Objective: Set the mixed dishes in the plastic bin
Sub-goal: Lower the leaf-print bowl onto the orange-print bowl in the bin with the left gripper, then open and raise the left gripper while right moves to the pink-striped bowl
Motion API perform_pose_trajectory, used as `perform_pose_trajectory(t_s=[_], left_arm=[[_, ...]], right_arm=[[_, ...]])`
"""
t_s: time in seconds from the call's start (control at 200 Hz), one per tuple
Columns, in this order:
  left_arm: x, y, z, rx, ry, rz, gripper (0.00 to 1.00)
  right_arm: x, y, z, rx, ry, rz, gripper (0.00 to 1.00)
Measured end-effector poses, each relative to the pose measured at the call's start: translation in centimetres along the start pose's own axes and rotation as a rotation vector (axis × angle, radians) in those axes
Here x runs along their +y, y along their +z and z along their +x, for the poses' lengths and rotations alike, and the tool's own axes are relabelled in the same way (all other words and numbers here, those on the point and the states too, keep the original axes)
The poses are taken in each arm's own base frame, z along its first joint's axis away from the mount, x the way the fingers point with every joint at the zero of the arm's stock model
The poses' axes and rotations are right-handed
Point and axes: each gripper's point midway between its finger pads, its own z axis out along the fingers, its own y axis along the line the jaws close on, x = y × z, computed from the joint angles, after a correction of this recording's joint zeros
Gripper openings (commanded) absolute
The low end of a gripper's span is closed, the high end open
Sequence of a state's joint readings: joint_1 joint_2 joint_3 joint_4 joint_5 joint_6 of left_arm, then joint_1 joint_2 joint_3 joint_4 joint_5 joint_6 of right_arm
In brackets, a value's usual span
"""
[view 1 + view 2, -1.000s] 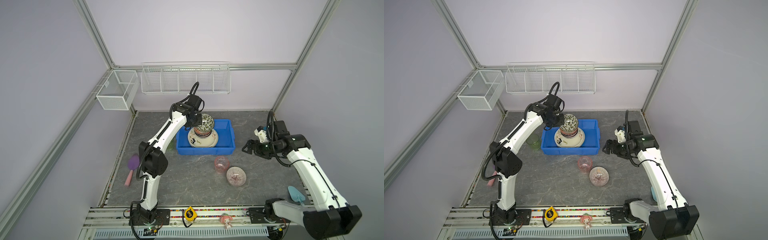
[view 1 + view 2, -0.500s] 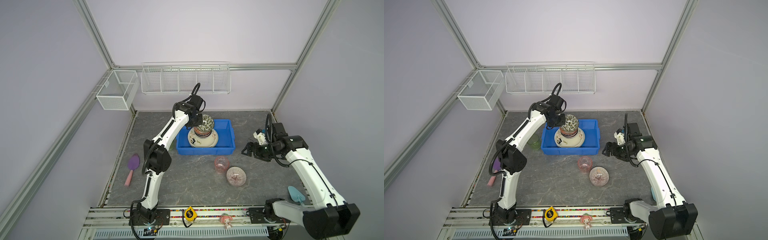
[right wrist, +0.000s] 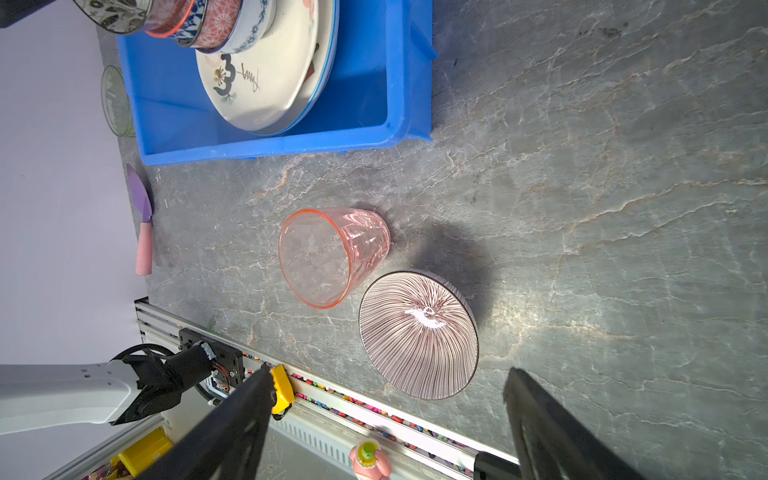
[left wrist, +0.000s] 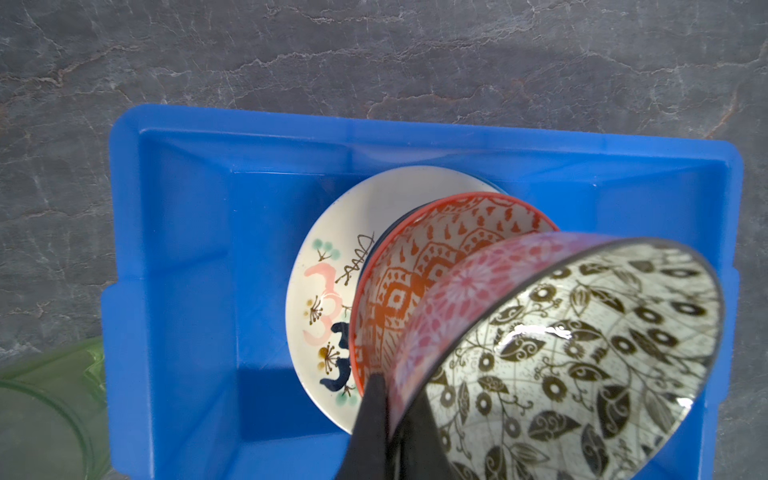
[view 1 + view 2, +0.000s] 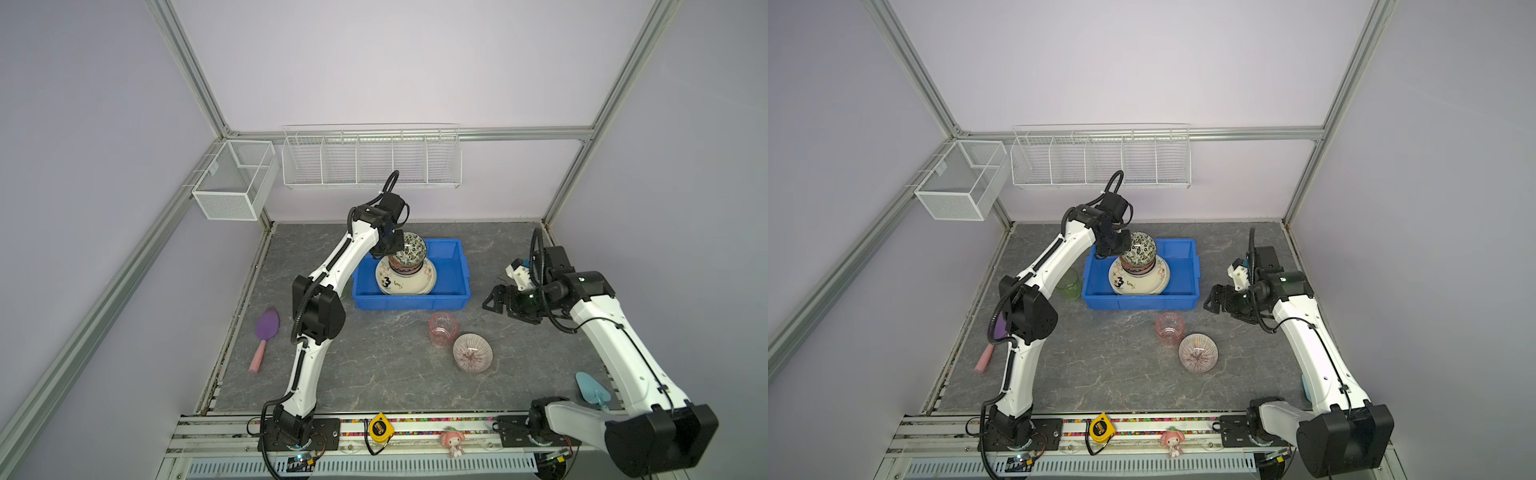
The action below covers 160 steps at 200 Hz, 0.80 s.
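leaf-patterned bowl point(image 5: 410, 248), pink-flowered outside, tilted on edge above the stack of bowls point(image 5: 404, 268); rim pinched between the closed-down fingers point(image 4: 370, 415) of the left gripper point(image 5: 392, 246); contact with the red-patterned bowl point(image 4: 415, 266) beneath not resolvable

stack seated on the cream plate marked "3" point(image 5: 405, 286), itself atop further plates, all inside the plastic bin point(image 5: 453, 266), left of its middle; bin at the rear middle of the table point(image 5: 374, 382)

green cup point(image 5: 1069, 284) just outside the bin's left wall, partly behind the left arm

pink cup point(image 5: 443, 329) on the table in front of the bin's right corner; striped bowl point(image 5: 472, 352) just beside it, nearer the front edge, touching or apart unclear

right gripper point(image 5: 495, 298) to the right of the bin, above the table, jaws spread wide and empty

purple spatula point(image 5: 266, 330) flat near the left edge; light-blue spatula point(image 5: 590, 388) near the front right corner, partly behind the right arm

white wire baskets point(image 5: 370, 160) on the back frame; yellow tape measure point(image 5: 379, 428) and small doll point(image 5: 451, 441) on the front rail
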State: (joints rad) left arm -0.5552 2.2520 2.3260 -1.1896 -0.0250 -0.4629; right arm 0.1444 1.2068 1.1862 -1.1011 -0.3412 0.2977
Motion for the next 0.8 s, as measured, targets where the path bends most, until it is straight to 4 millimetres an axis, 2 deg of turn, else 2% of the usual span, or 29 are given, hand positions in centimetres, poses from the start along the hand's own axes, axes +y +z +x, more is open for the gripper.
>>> perform_pose_trajectory(t_s=[0.425, 0.8], left_arm=[[0.0, 1.2, 0.4, 0.028, -0.012, 0.009, 0.12], [0.0, 1.0, 0.0, 0.018, -0.022, 0.015, 0.19]], right_arm=[[0.0, 0.3, 0.0, 0.008, 0.003, -0.003, 0.90], [-0.1, 0.3, 0.0, 0.009, 0.003, -0.001, 0.90]])
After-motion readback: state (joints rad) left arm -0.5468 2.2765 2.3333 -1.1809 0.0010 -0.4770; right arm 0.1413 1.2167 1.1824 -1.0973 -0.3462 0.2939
